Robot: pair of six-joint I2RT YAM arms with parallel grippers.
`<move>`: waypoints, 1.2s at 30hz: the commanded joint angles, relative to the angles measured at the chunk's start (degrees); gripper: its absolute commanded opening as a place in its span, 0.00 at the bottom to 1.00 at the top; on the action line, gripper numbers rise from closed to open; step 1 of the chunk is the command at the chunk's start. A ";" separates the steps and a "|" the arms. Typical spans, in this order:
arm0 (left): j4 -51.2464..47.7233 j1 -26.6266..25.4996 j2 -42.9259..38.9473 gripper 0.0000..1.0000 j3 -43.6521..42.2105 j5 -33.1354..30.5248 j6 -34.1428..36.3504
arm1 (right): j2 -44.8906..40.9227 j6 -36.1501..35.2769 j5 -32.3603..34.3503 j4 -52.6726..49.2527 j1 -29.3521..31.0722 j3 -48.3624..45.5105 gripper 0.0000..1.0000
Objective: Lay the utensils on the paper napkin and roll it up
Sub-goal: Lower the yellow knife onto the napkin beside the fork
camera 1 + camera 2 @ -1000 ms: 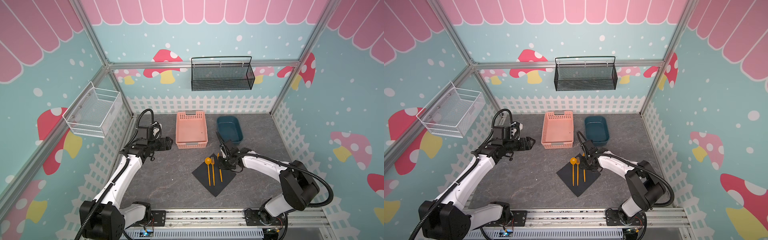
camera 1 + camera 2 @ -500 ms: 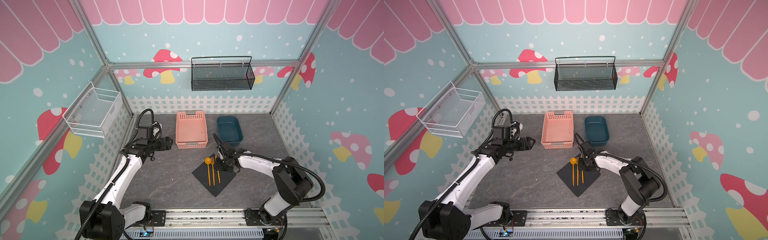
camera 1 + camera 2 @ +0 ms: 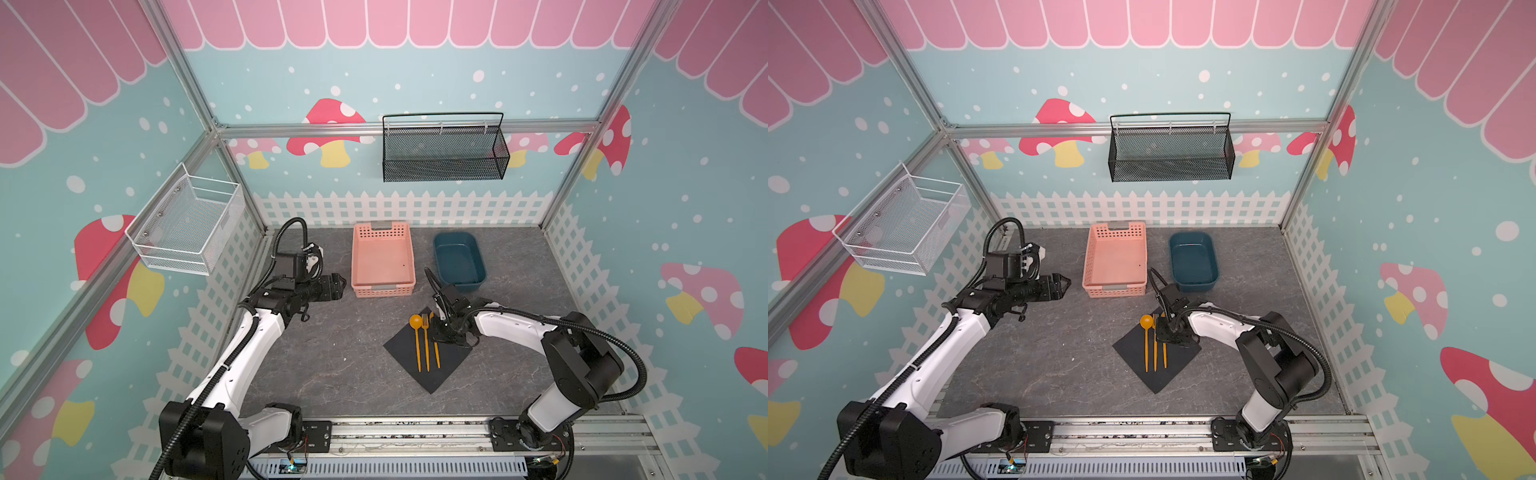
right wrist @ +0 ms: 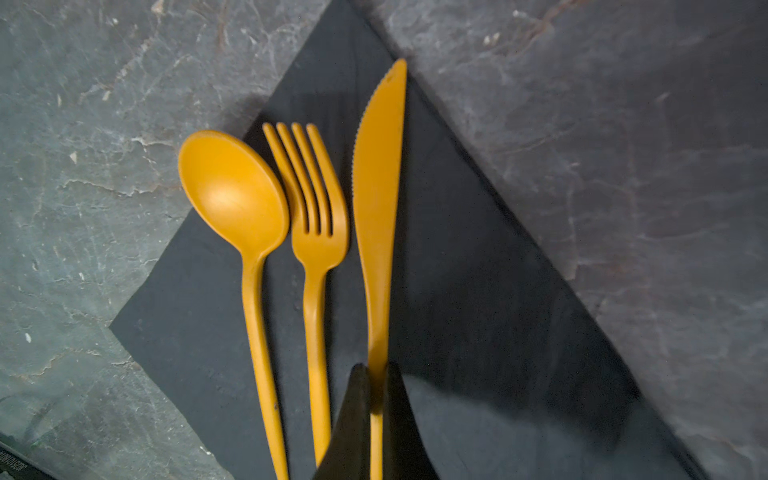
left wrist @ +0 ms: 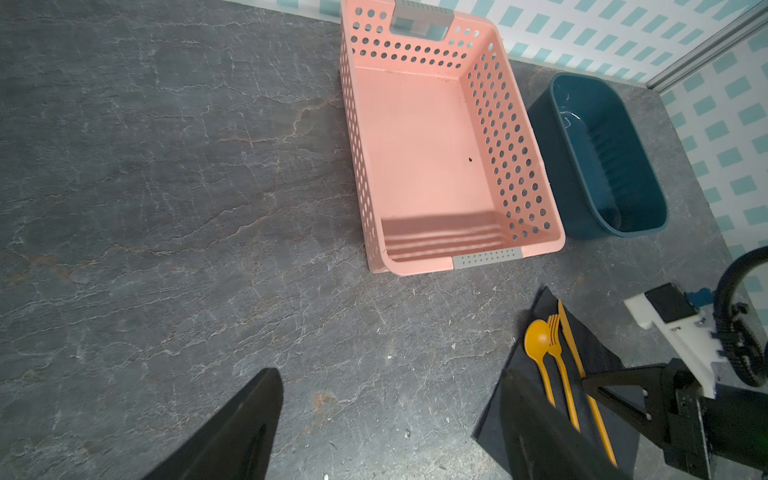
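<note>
The black paper napkin (image 3: 432,380) (image 3: 1156,382) (image 4: 478,311) lies as a diamond on the grey table. Three orange utensils rest on it side by side: spoon (image 3: 416,322) (image 4: 235,195), fork (image 3: 425,332) (image 4: 318,232) and knife (image 3: 436,355) (image 4: 378,187). The spoon's bowl hangs over the napkin's edge. My right gripper (image 3: 438,332) (image 3: 1163,334) (image 4: 376,368) is down at the napkin, shut on the knife's handle. My left gripper (image 3: 338,286) (image 3: 1065,284) (image 5: 390,374) hovers open and empty above bare table, left of the pink basket.
A pink perforated basket (image 3: 382,286) and a dark blue tub (image 3: 459,282) stand empty behind the napkin. A black wire basket (image 3: 442,147) hangs on the back wall and a white wire basket (image 3: 187,224) on the left wall.
My right gripper has slid the knife a little to the left, closer to the fork. The left arm has not moved.
</note>
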 commanded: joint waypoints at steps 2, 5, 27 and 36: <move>0.68 0.27 -0.04 0.84 -0.26 0.85 -0.09 | 0.37 1.16 0.59 -1.36 0.52 -0.46 0.01; 0.74 0.26 -0.04 0.84 -0.26 0.75 -0.09 | 0.75 1.09 0.53 -1.35 0.63 -0.27 0.02; 0.72 0.32 0.46 0.84 -0.15 1.24 -0.26 | 1.09 2.30 1.25 -1.72 0.80 -0.94 0.05; 0.70 0.26 0.65 0.84 -0.23 1.24 -0.28 | 1.62 2.39 0.38 -1.02 1.03 -0.68 0.05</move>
